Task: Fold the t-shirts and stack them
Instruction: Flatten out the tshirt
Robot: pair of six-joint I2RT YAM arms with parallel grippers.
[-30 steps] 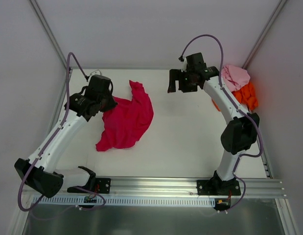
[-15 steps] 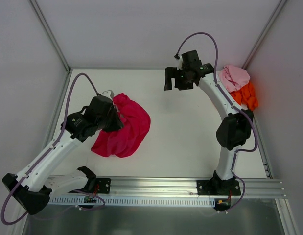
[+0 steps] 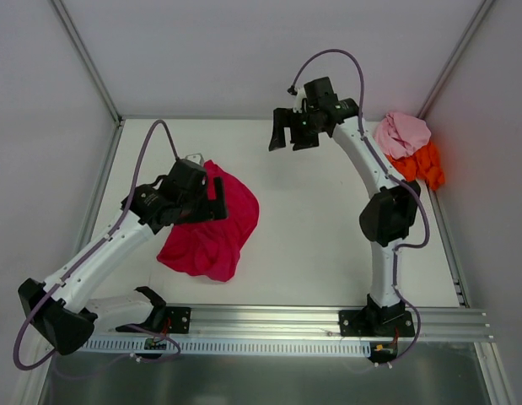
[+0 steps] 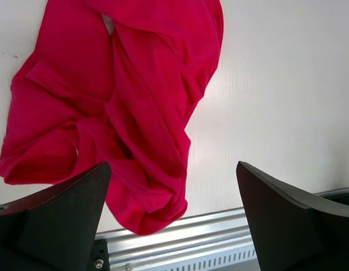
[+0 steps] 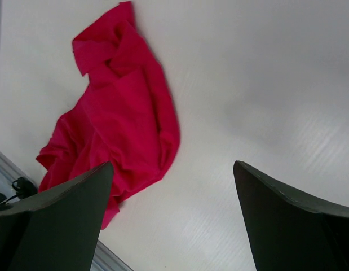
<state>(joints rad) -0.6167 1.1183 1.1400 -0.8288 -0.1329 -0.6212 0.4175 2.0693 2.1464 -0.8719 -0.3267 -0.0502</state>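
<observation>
The crimson-magenta t-shirt [image 3: 212, 232] lies crumpled in a heap on the left half of the white table [image 3: 320, 219]. It fills the upper left of the left wrist view [image 4: 123, 107] and shows at the left of the right wrist view [image 5: 120, 121]. My left gripper [image 3: 213, 201] hovers over the heap's middle, open, with nothing between its fingers [image 4: 56, 220]. My right gripper [image 3: 287, 135] hangs high over the far middle of the table, open and empty [image 5: 174, 220]. The pale pink t-shirt [image 3: 401, 133] and the orange t-shirt [image 3: 423, 164] sit bunched in the far right corner.
An aluminium rail [image 3: 328, 317] runs along the near edge and carries both arm bases. It also shows in the left wrist view as a rail [image 4: 180, 237] just below the shirt. White walls and metal posts [image 3: 85, 59] close in the table on three sides.
My left gripper has opened and let go of the crimson shirt, which was pulled toward the near left and now lies bunched. My right gripper has shifted left.
</observation>
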